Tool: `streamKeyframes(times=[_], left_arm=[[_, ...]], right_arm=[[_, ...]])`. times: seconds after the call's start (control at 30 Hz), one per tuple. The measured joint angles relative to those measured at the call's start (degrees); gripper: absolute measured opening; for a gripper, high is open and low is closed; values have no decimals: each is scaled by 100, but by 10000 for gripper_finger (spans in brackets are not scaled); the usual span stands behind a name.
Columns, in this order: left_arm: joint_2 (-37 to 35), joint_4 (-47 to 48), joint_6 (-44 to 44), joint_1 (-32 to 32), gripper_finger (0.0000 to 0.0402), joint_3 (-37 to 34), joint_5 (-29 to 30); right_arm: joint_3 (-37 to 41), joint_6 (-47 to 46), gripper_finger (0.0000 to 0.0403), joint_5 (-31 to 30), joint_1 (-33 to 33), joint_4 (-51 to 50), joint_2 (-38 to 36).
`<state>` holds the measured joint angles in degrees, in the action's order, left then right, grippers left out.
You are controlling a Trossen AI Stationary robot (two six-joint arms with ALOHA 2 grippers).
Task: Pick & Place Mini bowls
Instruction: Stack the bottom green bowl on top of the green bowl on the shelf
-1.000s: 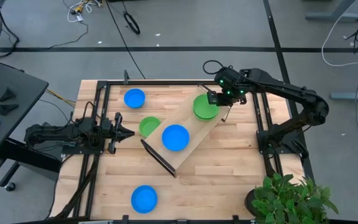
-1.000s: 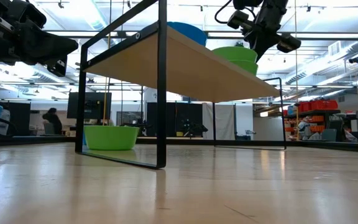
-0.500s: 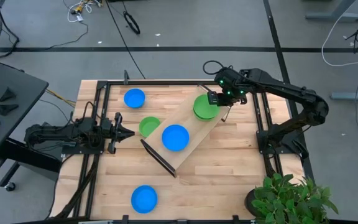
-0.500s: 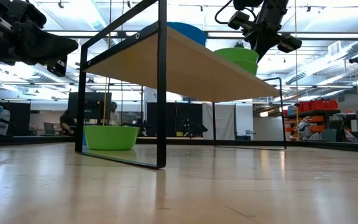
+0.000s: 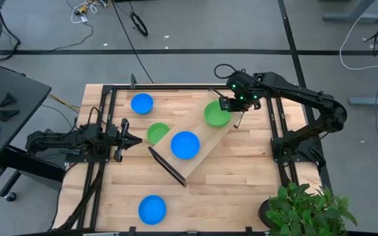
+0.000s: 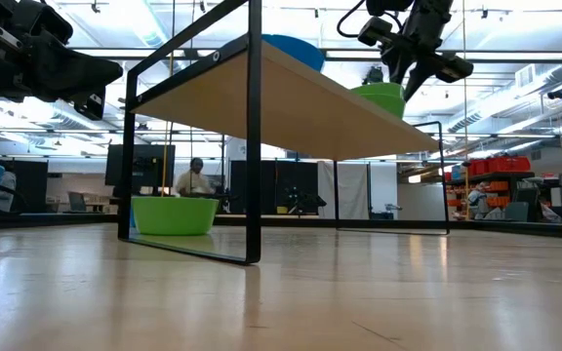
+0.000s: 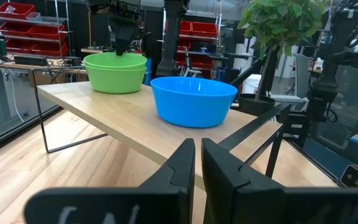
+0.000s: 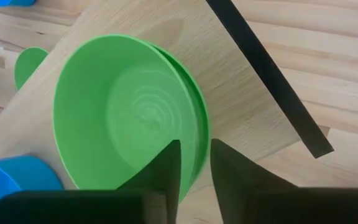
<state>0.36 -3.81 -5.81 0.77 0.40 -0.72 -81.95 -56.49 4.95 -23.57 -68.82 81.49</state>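
Observation:
Two green mini bowls (image 5: 216,113) sit nested on the far end of the raised pale wooden tray (image 5: 209,136); they also show in the left wrist view (image 7: 115,71). A blue bowl (image 5: 185,145) rests mid-tray. On the table stand a third green bowl (image 5: 155,134), partly under the tray's edge, and two blue bowls (image 5: 142,103) (image 5: 153,209). My right gripper (image 8: 196,146) hovers at the green stack's right rim, slightly open, with one finger inside the bowl and one outside. My left gripper (image 5: 138,139) waits shut at the table's left. My right gripper stands astride the right rim (image 8: 199,134) of the nested green bowls, coming from above and pointing down. There is a narrow gap between the fingers. I cannot tell whether either finger touches the rim. The bowls rest on the tray.
The tray stands on a black metal frame (image 6: 254,146) with open space beneath it. Black rails run along the table's left and right sides (image 5: 282,141). A potted plant (image 5: 307,210) stands at the near right corner. A person (image 6: 195,177) shows far off in the room.
The upper green bowl has sunk lower into the green bowl beneath it, so the stack stands shorter on the tray. My right gripper has stayed at the rim. A person has walked across the room behind the table.

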Motion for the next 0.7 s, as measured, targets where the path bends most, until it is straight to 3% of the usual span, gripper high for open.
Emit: streamKeyframes(times=[0.27, 0.7], left_arm=[[0, 0, -1, 0, 32, 2, -1], [0, -2, -2, -1, 32, 1, -1]], right_arm=[[-2, 2, 119, 110, 0, -25, -89], [-4, 413, 103, 109, 216, 58, -538]])
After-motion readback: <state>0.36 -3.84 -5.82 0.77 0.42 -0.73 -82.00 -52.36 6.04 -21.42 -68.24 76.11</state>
